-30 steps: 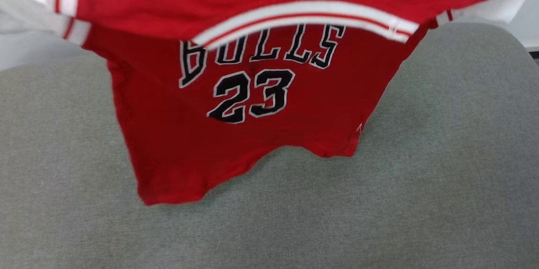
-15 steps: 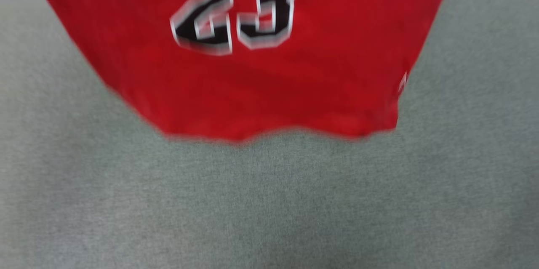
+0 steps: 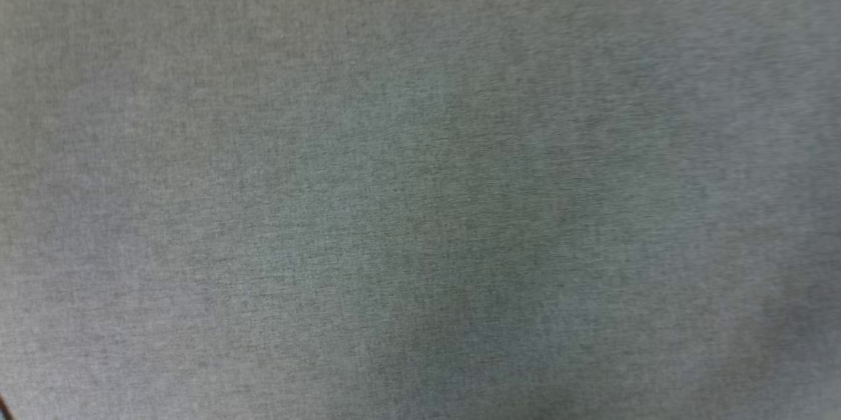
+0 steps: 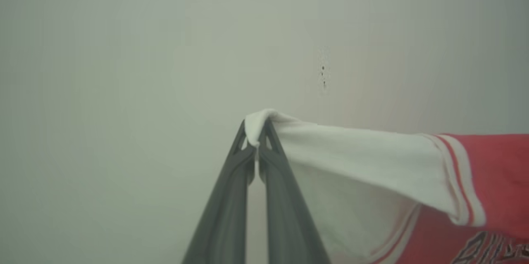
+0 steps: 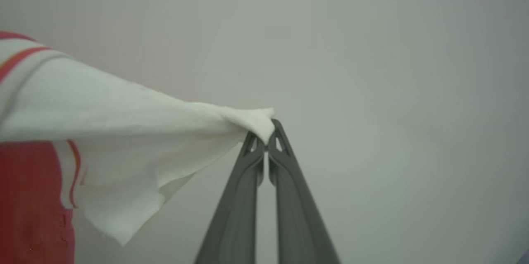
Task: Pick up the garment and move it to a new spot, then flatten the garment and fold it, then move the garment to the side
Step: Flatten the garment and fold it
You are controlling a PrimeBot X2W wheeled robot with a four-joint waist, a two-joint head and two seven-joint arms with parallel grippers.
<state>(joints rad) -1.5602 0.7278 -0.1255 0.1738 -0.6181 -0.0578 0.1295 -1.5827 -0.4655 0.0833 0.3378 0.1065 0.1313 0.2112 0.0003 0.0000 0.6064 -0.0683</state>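
Head view: one grey fabric surface [image 3: 420, 183] runs unbroken to every edge. Left wrist view: the left gripper [image 4: 256, 132], its two fingers pinched narrow on one white sleeve tip, holds the single red jersey [image 4: 496, 173] aloft before a pale wall [image 4: 124, 49], with the cloth stretching rightward. Right wrist view: the right gripper [image 5: 267, 134] pinches the other sleeve tip, with the cloth stretching leftward.

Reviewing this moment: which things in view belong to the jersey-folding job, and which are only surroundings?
Belong to the job:
- the garment, pinched at the tips of both white sleeves
- left gripper, jaws shut on one sleeve tip
- right gripper, jaws shut on the other

Just surroundings:
- grey fabric surface
- pale backdrop
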